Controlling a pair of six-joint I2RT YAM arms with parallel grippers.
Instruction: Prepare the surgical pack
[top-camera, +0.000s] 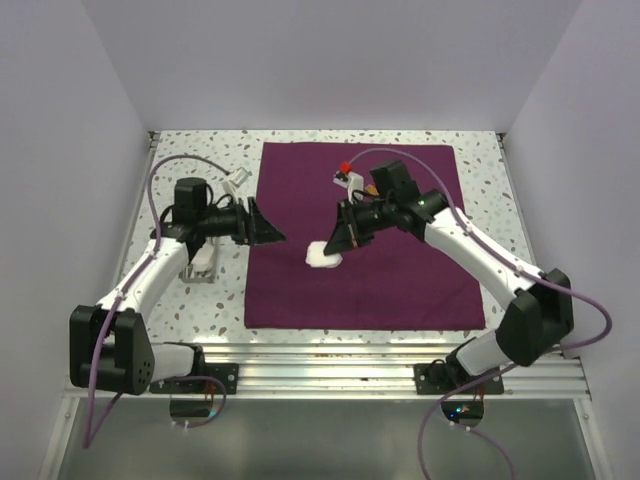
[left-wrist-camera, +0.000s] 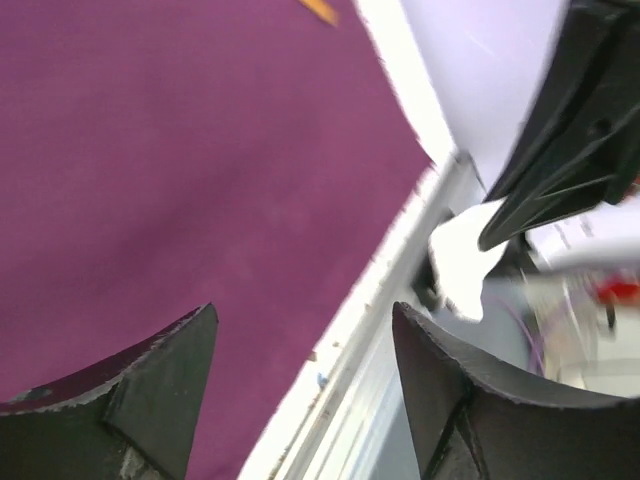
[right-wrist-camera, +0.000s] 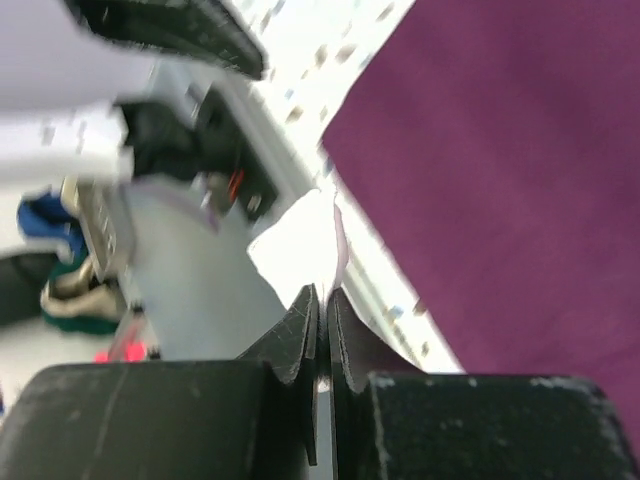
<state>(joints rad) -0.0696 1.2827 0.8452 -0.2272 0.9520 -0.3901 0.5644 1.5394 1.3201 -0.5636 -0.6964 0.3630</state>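
Top external view lets us see the whole table at once. On the left, the left arm lies over a small metal tray (top-camera: 203, 268), so we see only part of it. The left gripper (top-camera: 268, 228) hangs over the left edge of the purple cloth (top-camera: 400, 280), which lies flat and spread out on the speckled table (top-camera: 200, 160). Near the middle of the cloth, the right gripper (top-camera: 337, 242) pinches a white gauze (top-camera: 322, 258). Behind it, small orange strips (top-camera: 372, 190) lie on the cloth, and the right arm hides part of them. The left wrist view shows us what the top one does not: the left fingers (left-wrist-camera: 170, 370) stand wide apart with nothing between them. The right wrist view shows its two jaws pressed tight together on one edge of the gauze, with the rest of the gauze sticking out past the tips. That view is blurry. The gauze does not touch the cloth.
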